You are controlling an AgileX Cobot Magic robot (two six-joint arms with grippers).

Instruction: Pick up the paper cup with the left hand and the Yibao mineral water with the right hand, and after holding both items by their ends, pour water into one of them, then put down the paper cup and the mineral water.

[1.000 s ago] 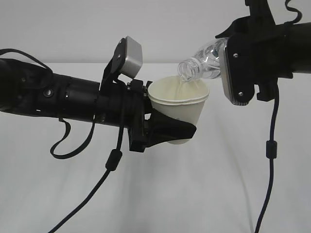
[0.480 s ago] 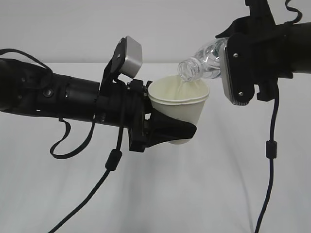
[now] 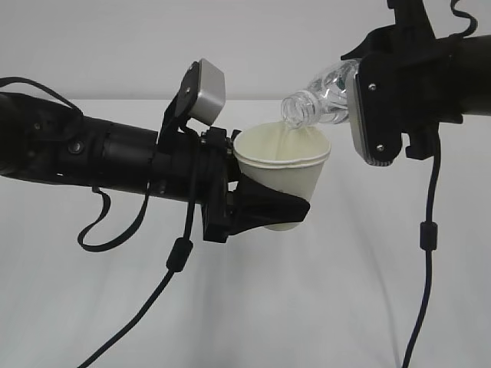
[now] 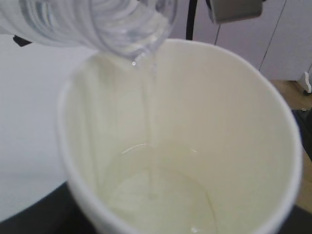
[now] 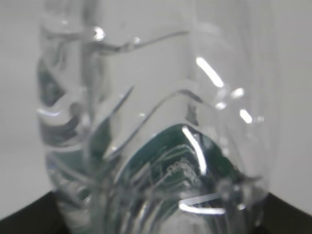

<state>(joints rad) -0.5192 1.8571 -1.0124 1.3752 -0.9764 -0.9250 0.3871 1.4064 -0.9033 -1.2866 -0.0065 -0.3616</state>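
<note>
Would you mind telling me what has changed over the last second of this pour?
Nothing visibly moved. The left claw still holds the cup, the right claw still holds the tilted bottle, and water keeps running into the cup.

From my exterior feed I see a plain white table (image 3: 307, 307) filling the lower part of the picture and, behind it toward 12 o'clock, a bare pale grey wall (image 3: 115, 38), all evenly lit with only soft shadows. On the left wrist feed, pale panels with dark seams (image 4: 273, 44) stand at 1 o'clock, and a strip of brownish floor (image 4: 292, 97) shows at 3 o'clock.
</note>
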